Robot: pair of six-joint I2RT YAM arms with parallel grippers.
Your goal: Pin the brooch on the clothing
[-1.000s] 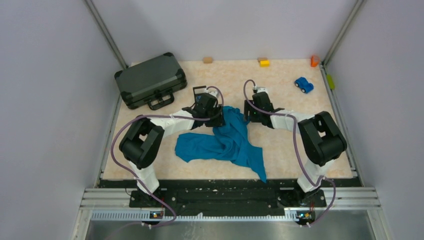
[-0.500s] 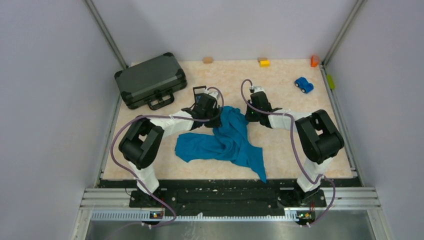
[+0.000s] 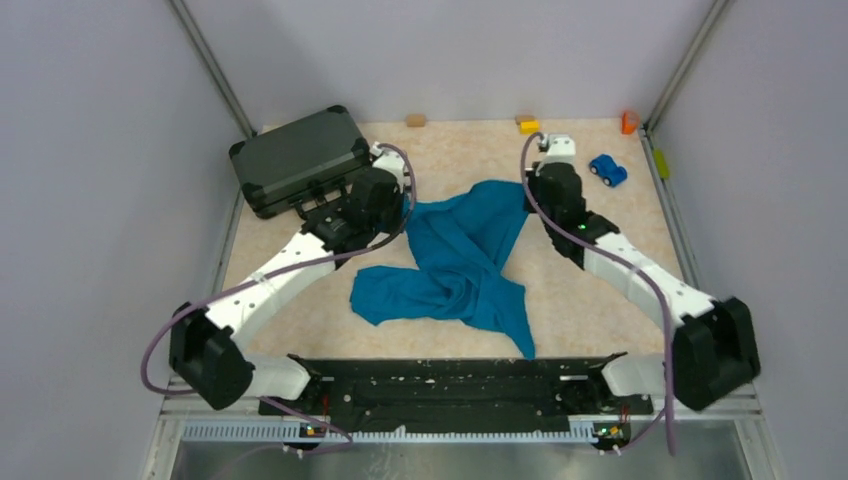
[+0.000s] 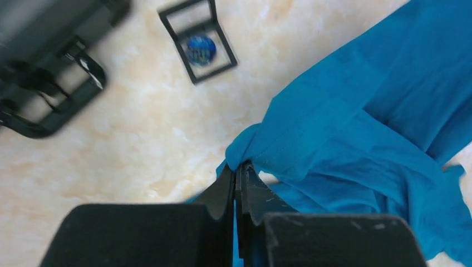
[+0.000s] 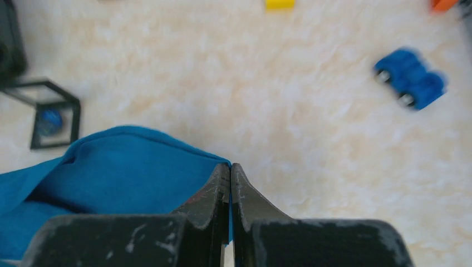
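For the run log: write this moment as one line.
left gripper: shut on shirt | right gripper: shut on shirt | shirt: far edge stretched between both | brooch: in frame, unpinned

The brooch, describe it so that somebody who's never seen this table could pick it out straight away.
Start at the dark grey case in the table's far left corner. Near its handle, between case and teal shirt, lies a thin black rectangular frame. The brooch is the small round dark blue disc inside that frame, unlike the bright blue toy car far to the right.
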